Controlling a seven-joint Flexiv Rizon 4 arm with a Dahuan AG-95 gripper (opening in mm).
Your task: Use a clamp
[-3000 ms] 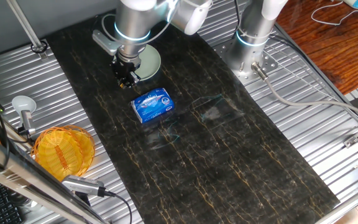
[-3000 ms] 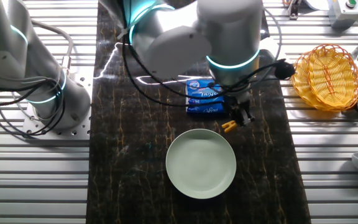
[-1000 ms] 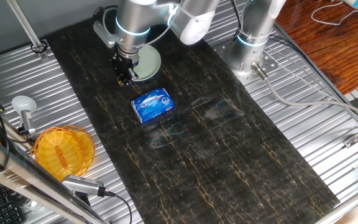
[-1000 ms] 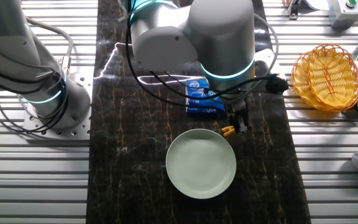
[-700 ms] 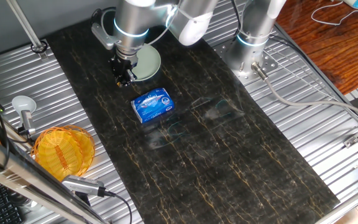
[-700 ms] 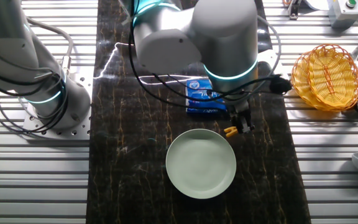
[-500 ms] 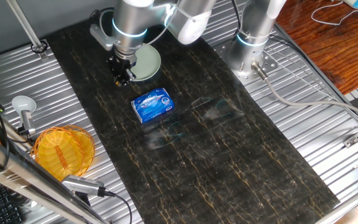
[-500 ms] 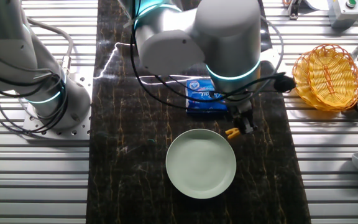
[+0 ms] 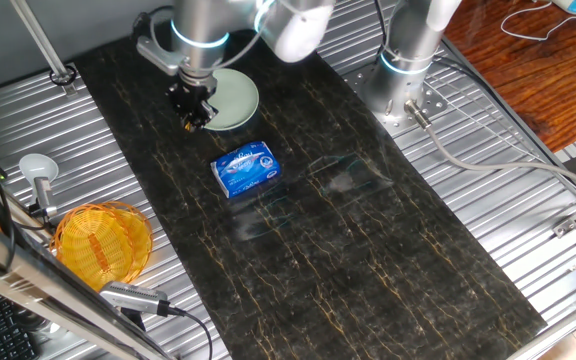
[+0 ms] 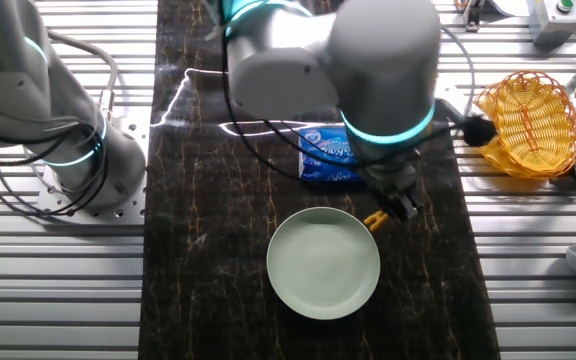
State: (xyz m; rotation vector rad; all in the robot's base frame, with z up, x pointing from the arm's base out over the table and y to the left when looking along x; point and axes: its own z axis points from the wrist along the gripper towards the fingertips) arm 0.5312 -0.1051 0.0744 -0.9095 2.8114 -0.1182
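The clamp (image 10: 374, 219) is a tiny yellow-orange clip that sticks out of my gripper's tip, beside the rim of the pale green plate (image 10: 323, 263). My gripper (image 10: 392, 209) is shut on it and holds it just above the dark mat. In one fixed view the gripper (image 9: 190, 108) hangs at the left edge of the plate (image 9: 233, 100); there the clip is only a small orange speck (image 9: 191, 125) under the fingers. The blue packet (image 9: 247, 168) lies flat on the mat, apart from the gripper; it also shows in the other fixed view (image 10: 326, 162), partly hidden by the arm.
An orange wicker basket (image 9: 101, 243) stands off the mat on the ribbed metal surface; it also shows in the other fixed view (image 10: 528, 110). A second arm's base (image 9: 404, 75) stands at the mat's far side. A white ladle is near the basket.
My gripper has risen and shifted away from the blue packet along the plate's edge, and the clamp has moved with it. The packet and plate have not moved.
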